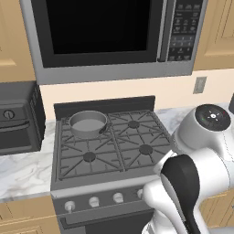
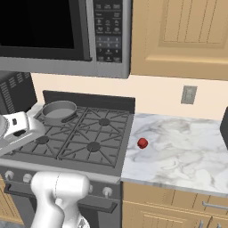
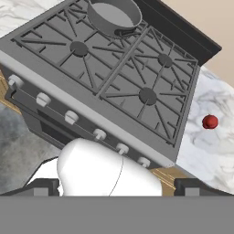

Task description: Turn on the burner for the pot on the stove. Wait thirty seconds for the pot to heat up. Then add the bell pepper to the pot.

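Progress looks nil to you: pot (image 1: 87,123) sits on the stove (image 3: 109,87) back-left burner, knobs (image 1: 93,201) untouched, bell pepper (image 2: 142,143) lies on the counter (image 2: 187,151) beside it, gripper (image 3: 116,189) jaws spread wide, holding nothing.

Robot arm (image 1: 201,173): glossy white rounded shell segments, bulbous at the joints. Black band wraps one joint, lower right of the left base frame. Round dark end cap (image 1: 212,117) bearing small coloured markings, a pale centre dot and a grey rim.
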Robot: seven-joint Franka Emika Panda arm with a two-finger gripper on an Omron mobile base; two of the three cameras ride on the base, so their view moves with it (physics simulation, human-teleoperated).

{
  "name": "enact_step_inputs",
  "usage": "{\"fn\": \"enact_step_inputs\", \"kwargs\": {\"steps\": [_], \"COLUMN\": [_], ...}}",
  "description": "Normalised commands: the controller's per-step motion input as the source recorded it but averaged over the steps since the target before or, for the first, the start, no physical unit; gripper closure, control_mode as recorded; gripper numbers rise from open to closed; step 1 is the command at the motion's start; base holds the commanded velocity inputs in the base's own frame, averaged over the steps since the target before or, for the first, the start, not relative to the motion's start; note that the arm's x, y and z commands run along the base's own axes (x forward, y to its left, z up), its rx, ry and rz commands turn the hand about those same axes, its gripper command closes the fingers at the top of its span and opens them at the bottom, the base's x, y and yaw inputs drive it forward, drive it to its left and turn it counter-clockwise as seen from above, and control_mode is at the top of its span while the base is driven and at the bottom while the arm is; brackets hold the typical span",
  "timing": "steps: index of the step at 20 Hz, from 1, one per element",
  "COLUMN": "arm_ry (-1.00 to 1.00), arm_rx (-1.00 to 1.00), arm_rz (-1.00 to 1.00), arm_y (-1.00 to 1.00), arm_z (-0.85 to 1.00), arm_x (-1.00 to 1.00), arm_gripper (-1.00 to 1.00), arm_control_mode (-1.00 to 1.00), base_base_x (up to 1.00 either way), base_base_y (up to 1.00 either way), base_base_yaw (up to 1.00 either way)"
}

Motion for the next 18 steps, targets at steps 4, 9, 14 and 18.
{"fn": "enact_step_inputs", "kwargs": {"steps": [4, 9, 14, 18], "arm_ry": [0.0, 0.0, 0.0, 0.0], "arm_rx": [0.0, 0.0, 0.0, 0.0], "arm_rz": [0.0, 0.0, 0.0, 0.0], "arm_y": [0.0, 0.0, 0.0, 0.0], "arm_z": [0.0, 0.0, 0.0, 0.0], "arm_x": [0.0, 0.0, 0.0, 0.0], "arm_gripper": [-1.0, -1.0, -1.0, -1.0], "arm_control_mode": [-1.0, -1.0, -1.0, -1.0], "base_base_x": [0.0, 0.0, 0.0, 0.0], "base_base_y": [0.0, 0.0, 0.0, 0.0], "base_base_yaw": [0.0, 0.0, 0.0, 0.0]}}
